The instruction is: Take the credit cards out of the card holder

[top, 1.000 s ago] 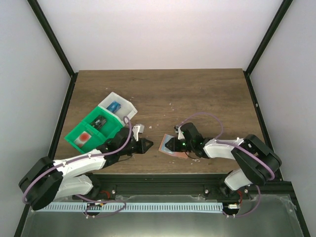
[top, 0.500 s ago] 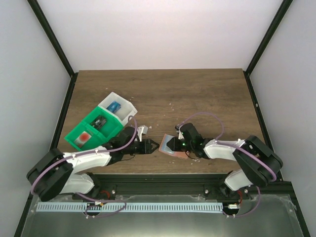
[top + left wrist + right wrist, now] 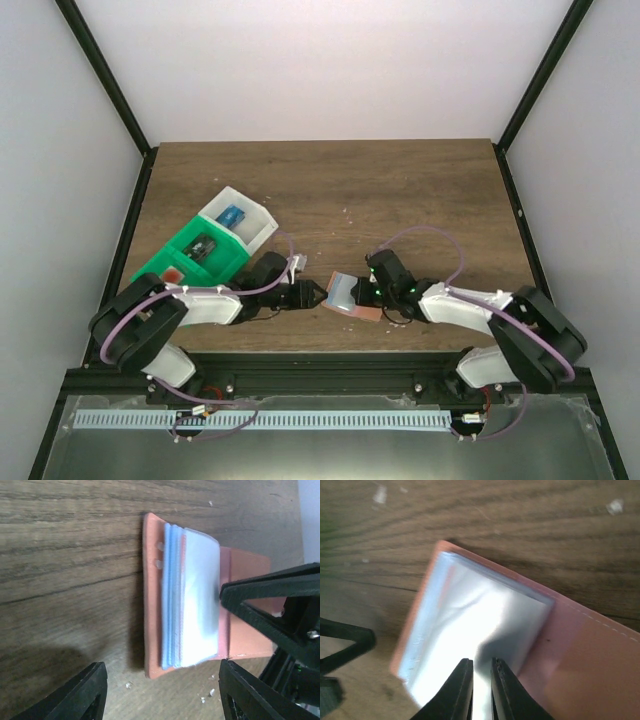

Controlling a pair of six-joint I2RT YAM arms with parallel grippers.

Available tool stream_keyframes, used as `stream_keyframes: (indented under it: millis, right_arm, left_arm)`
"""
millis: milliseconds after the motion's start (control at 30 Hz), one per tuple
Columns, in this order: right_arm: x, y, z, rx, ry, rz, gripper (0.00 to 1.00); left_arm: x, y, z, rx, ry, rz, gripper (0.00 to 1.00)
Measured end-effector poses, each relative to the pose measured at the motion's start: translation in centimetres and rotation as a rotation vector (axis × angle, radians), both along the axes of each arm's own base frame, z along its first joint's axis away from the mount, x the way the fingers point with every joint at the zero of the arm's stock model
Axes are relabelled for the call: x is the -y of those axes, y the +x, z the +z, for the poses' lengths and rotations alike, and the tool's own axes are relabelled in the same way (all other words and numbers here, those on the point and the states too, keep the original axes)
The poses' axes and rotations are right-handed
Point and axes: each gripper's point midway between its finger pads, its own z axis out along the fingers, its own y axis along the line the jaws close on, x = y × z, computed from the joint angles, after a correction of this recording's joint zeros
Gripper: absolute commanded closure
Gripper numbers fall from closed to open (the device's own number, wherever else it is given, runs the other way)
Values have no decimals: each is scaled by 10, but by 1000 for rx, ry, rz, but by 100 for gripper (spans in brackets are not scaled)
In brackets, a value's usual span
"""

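Black right end effector (image 3: 481,667) nipped closed on pale sleeve stack of card holder (image 3: 580,650), as I read it. Left end effector (image 3: 161,669) gaping, just beside card holder's salmon left edge, contact unclear. Card holder lies on wood surface (image 3: 400,190) between both arms, near front edge. Farther left: green tray (image 3: 150,268) holds red and dark credit cards (image 3: 203,247), white tray (image 3: 262,222) blue one.
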Motion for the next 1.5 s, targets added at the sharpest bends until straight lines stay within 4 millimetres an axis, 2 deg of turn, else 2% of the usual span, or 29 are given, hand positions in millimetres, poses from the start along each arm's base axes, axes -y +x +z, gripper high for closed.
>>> stream_keyframes:
  millis: [100, 200, 600, 800, 867, 900, 933, 1067, 1200, 1233, 1300, 1433, 1500]
  right_arm:
    - [5, -1, -19, -38, -43, -18, 91]
    - [11, -2, -25, -43, -62, -38, 92]
    - [16, -4, -26, -23, -40, -68, 92]
    - [16, -5, -26, -1, -9, -71, 91]
    - [16, -5, -26, 2, -5, -71, 91]
    - [16, -5, -26, 3, -5, -71, 91]
    - [16, -5, -26, 4, -3, -71, 91]
    - [15, -5, -25, 10, 6, -68, 85]
    - [11, -5, -23, 10, 22, -58, 81]
    - [10, -5, -22, 8, 30, -51, 80]
    - [8, -6, -21, 7, 40, -44, 79]
    - [1, -9, -21, -2, 66, -19, 79]
    - [-5, -10, -21, -3, 77, -1, 79]
  left_arm:
    - [-1, 5, -6, -6, 11, 0, 32]
    - [-1, 10, -8, -3, 13, 3, 31]
    - [30, 18, -13, -42, -93, -63, 54]
    - [36, 10, -9, -91, -153, -84, 73]
    - [39, 7, -4, -99, -174, -89, 84]
    - [40, 5, -2, -98, -181, -94, 94]
    - [42, 4, 0, -99, -188, -96, 100]
    - [43, 2, 3, -96, -205, -101, 100]
    - [40, 0, 2, -100, -216, -89, 79]
    - [38, -2, 1, -102, -214, -84, 81]
    - [33, -10, 4, -100, -209, -89, 100]
    - [26, -20, 20, -45, -198, -93, 100]
    - [22, -24, 21, -31, -189, -88, 100]
